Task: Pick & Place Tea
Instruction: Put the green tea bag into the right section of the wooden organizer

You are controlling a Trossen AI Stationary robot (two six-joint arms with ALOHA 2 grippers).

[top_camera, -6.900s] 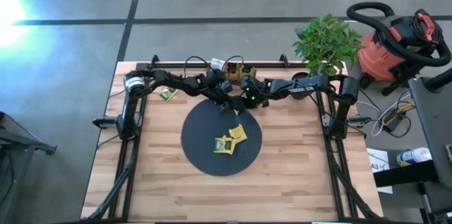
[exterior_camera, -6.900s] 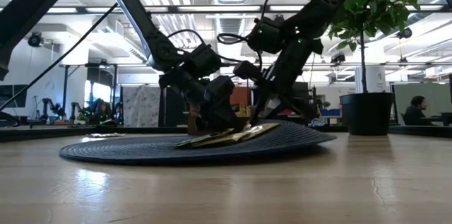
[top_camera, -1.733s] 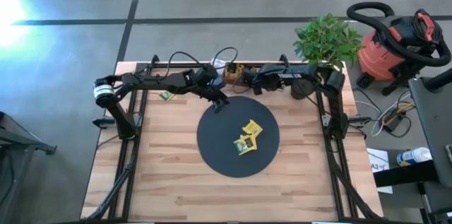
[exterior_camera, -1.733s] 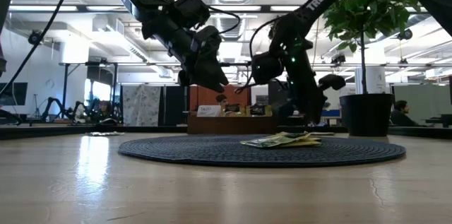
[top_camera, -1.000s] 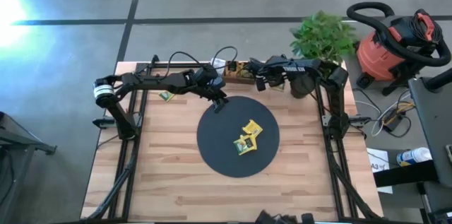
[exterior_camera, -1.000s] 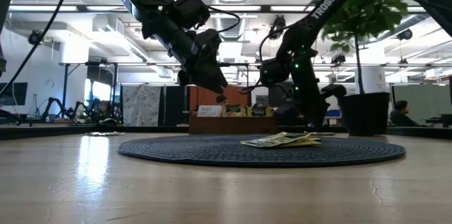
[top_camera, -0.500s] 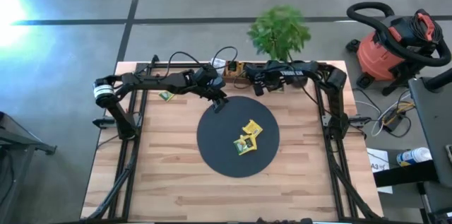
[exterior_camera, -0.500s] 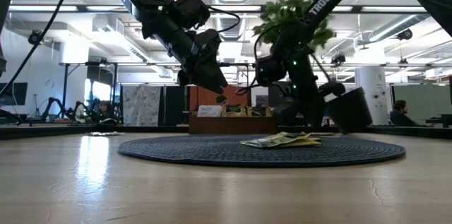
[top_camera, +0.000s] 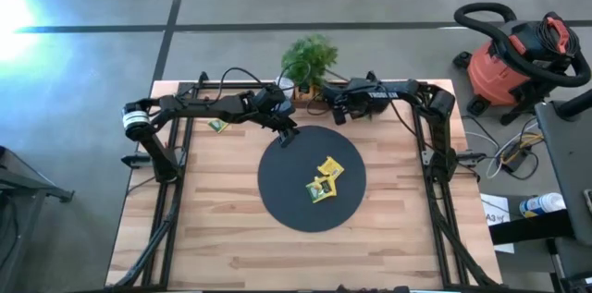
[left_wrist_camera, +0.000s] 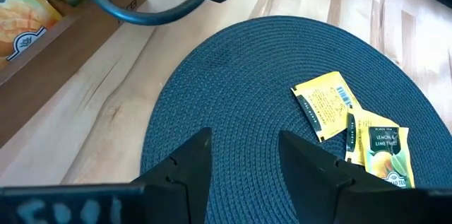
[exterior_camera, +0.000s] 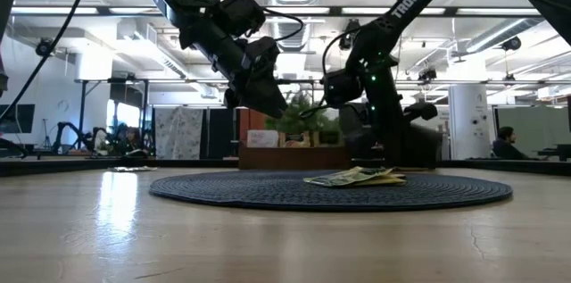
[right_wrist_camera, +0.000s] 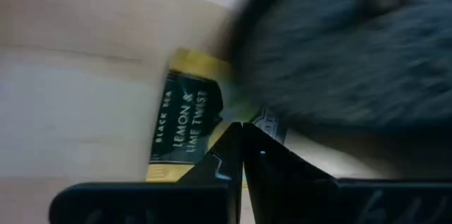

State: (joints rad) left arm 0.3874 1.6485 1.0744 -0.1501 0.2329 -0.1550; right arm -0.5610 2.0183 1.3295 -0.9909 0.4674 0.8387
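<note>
Yellow tea packets (top_camera: 326,178) lie flat near the middle of the black disc (top_camera: 277,182), also seen in the left wrist view as tea packets (left_wrist_camera: 326,104). One more packet (top_camera: 219,126) lies on the wood at far left. My left gripper (top_camera: 289,134) hangs open above the disc's far-left rim, with its fingers (left_wrist_camera: 189,159) over bare mat. My right gripper (top_camera: 333,112) is at the wooden tray (top_camera: 310,95) by the far edge, shut at a yellow lemon packet (right_wrist_camera: 185,121). My right gripper (right_wrist_camera: 242,126) is shut with its fingertips at the side edge (right_wrist_camera: 220,126) of the yellow lemon packet. The dark fingers (right_wrist_camera: 212,171) cover the place of contact, so how far the packet reaches in is hidden. A blurred dark shape fills the picture beyond it.
A potted plant lies tipped along the far edge, with its foliage (top_camera: 310,55) behind the tray and showing low in the low view (exterior_camera: 303,122). The right arm (top_camera: 398,94) stretches across the far-right corner. A shop vacuum (top_camera: 518,53) stands off the table to the right.
The potted plant has tipped over from the far-right corner, and its foliage has swept left along the far edge to behind the tray. My right arm's forearm has swung beside it while its gripper moved from over the disc to the tray. The disc and its packets have shifted right.
</note>
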